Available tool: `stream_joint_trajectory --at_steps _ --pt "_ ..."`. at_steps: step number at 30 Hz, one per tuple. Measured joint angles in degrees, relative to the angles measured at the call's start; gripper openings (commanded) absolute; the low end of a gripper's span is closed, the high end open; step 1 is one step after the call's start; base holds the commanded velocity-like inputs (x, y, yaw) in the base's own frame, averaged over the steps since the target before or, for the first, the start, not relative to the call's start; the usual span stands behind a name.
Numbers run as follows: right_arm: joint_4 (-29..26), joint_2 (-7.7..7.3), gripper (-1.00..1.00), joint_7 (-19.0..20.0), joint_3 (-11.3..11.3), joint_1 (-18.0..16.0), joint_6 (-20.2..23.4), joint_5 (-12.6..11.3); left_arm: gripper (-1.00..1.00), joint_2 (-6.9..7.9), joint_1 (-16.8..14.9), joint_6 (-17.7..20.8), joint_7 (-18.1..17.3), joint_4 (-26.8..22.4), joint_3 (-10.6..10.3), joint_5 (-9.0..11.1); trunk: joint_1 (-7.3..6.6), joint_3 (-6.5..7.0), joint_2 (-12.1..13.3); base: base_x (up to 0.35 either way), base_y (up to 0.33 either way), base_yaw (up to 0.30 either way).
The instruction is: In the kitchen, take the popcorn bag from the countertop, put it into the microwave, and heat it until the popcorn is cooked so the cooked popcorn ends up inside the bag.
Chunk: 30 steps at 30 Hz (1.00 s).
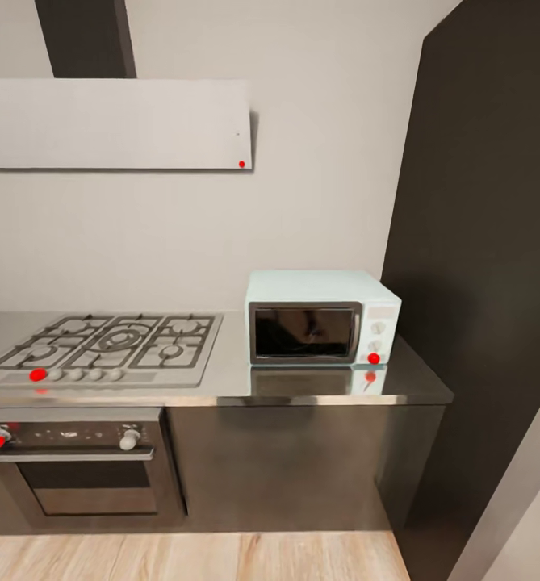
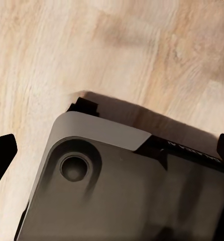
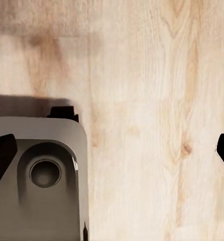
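Here the microwave sits on the desk, pale mint box, dark glass door closed, white knobs and a red dot at the door's right. It stands at the desk's right end, close to the back wall. No sack on the steel top within the head view.

Left of the microwave, set into the same desk: gas hob with grates, a row of knobs along its front, one red dot at the row's left end. Under the hob, black built-in oven, two knobs, another red dot by the left one. Above the hob, a flat grey hood on the wall. Right of the microwave, a tall dark panel, just beside the desk's end.

Left hand: dark fingertips spread wide, released, over wood floor and the grey robot base.

Right hand: same, fingertips far apart, nothing between, above floor and base corner.
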Motion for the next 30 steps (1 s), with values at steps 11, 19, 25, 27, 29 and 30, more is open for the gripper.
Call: stream_joint_trajectory --at_steps 11,19,25,27,29,30 --pt "0.0 -0.15 1.00 -0.2 0.0 0.0 -0.1 0.1 1.00 0.00 0.0 0.0 0.0 0.0 0.0 0.0 0.00 0.00 0.0 0.157 -0.210 0.000" --pt "0.0 0.20 1.00 -0.2 -0.1 0.0 -0.1 0.1 1.00 0.09 0.0 0.0 0.0 0.0 0.0 0.0 0.01 0.00 0.0 0.065 -0.054 0.000" --pt "-5.8 4.01 1.00 0.4 0.1 -0.1 0.4 5.8 1.00 0.06 0.0 0.0 0.0 0.0 0.0 0.0 0.01 0.01 0.0 0.001 -0.001 0.000" --pt "-11.8 4.73 1.00 0.6 0.1 -0.1 3.3 7.3 1.00 0.04 0.0 0.0 0.0 0.0 0.0 0.0 0.01 0.01 0.0 0.000 0.000 0.000" --pt "-21.1 5.10 1.00 0.7 -0.1 -0.1 9.2 7.9 1.00 0.07 0.0 0.0 0.0 0.0 0.0 0.0 0.01 0.01 0.0 0.000 0.000 0.000" --pt "-25.0 5.12 1.00 0.8 -0.1 -0.1 11.2 8.0 1.00 0.08 0.0 0.0 0.0 0.0 0.0 0.0 0.01 0.01 0.0 0.000 0.000 0.000"
